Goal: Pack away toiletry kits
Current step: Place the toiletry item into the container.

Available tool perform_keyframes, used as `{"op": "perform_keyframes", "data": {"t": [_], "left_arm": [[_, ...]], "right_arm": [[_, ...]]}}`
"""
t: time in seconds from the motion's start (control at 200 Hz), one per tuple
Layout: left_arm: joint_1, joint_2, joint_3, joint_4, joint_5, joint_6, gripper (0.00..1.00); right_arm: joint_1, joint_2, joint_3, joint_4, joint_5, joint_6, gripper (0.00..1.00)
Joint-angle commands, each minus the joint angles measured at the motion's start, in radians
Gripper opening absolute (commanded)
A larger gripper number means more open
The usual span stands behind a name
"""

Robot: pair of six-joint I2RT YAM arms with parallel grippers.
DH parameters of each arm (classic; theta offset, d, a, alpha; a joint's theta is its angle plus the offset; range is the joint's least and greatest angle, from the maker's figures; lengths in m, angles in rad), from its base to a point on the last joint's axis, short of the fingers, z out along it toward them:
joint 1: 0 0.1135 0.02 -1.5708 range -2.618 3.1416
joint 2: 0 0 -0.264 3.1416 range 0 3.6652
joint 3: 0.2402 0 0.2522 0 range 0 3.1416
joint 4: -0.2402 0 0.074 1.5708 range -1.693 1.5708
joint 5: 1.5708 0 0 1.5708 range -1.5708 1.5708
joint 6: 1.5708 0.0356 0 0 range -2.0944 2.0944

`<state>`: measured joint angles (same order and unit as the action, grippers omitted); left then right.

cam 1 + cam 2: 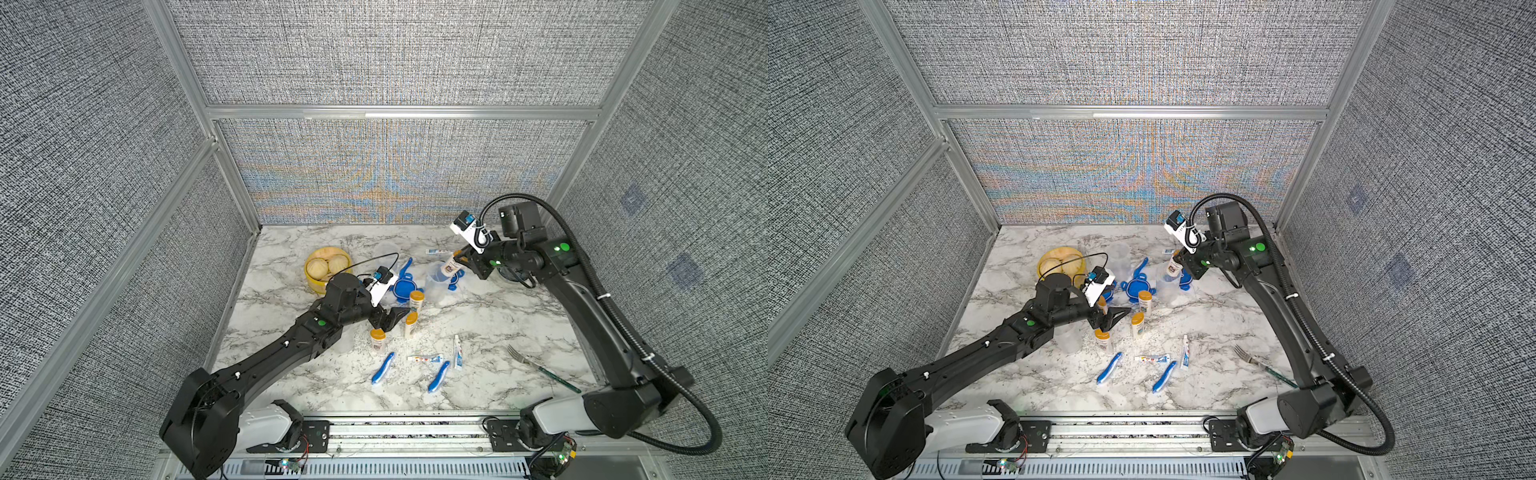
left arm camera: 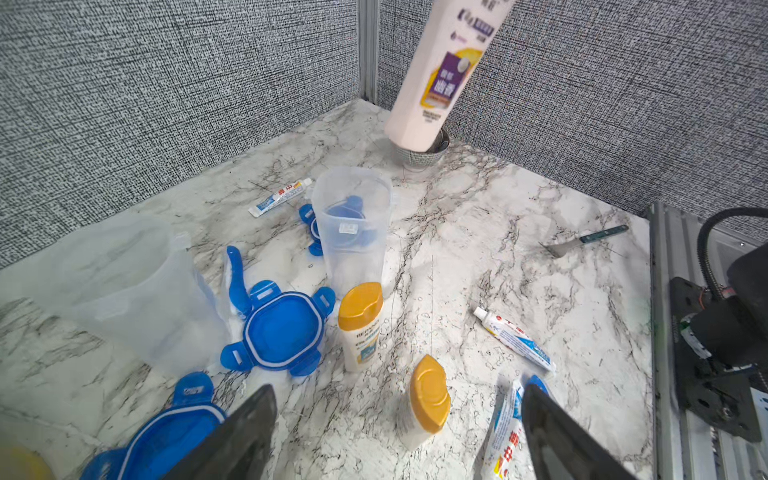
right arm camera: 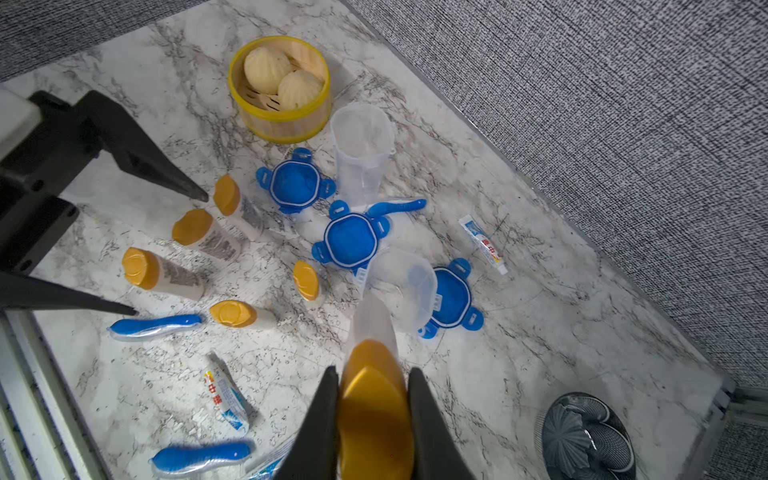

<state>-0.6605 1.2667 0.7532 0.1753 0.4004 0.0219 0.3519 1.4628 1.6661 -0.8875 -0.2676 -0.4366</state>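
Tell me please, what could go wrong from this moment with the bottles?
1. The right gripper holds the orange-capped bottle by its cap only, above the clear jar; if lowered off-centre, its base may catch the rim and tip the empty jar.
2. The left gripper stands open beside a standing bottle; a finger may knock it over.

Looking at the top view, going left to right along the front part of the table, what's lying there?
blue toothbrush → crosswise toothpaste tube → second blue toothbrush → lengthwise toothpaste tube → fork
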Motion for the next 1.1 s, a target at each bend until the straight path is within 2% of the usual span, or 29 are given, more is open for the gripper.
{"op": "perform_keyframes", "data": {"t": [0.0,0.245,0.34,0.555,0.841,1.096], "left_arm": [[-0.007,0.03,0.016,0.053,0.006,-0.018,0.88],[-0.02,0.067,0.043,0.068,0.015,-0.011,0.85],[-0.022,0.07,0.045,0.066,0.014,-0.013,0.85],[-0.039,0.066,0.036,0.045,0.004,0.008,0.76],[-0.05,0.082,0.041,0.026,-0.013,0.024,0.77],[-0.053,0.084,0.043,0.003,-0.035,0.027,0.76]], "right_arm": [[-0.001,0.06,0.052,-0.022,0.002,0.021,0.06],[0.001,0.153,0.07,0.006,0.032,0.038,0.06],[0.004,0.168,0.049,0.041,0.083,0.042,0.06],[0.005,0.182,-0.029,0.132,0.084,0.06,0.06],[0.027,0.253,-0.076,0.196,0.095,0.059,0.07],[0.065,0.337,-0.06,0.21,0.178,0.084,0.09]]}}
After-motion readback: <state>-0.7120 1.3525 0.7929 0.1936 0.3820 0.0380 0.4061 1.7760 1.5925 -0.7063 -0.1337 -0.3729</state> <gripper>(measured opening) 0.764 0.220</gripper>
